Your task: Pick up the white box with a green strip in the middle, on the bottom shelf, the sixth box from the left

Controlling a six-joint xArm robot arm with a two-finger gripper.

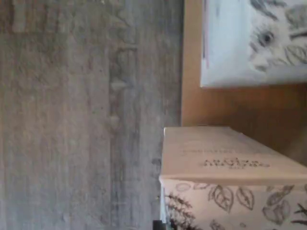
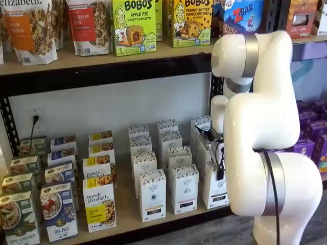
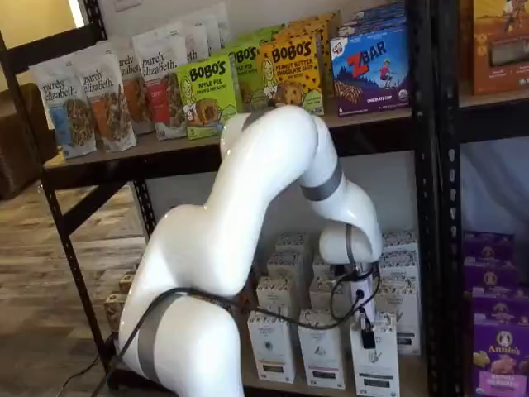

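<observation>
Hand (image 3: 364,318) is partly open and sits at the top of the white box (image 3: 376,364), right at its upper front edge; whether it really holds the box I cannot tell. That box stands upright at the front of the bottom shelf (image 2: 127,217), just beside similar white cartons (image 2: 184,189).

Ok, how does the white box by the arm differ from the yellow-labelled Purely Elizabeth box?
The white box is white with a dark band low down; the Purely Elizabeth box shows a yellow label and granola. The white box stands partly behind the arm; the Purely Elizabeth box is unobstructed. Both stand upright at the front of the bottom shelf.
</observation>
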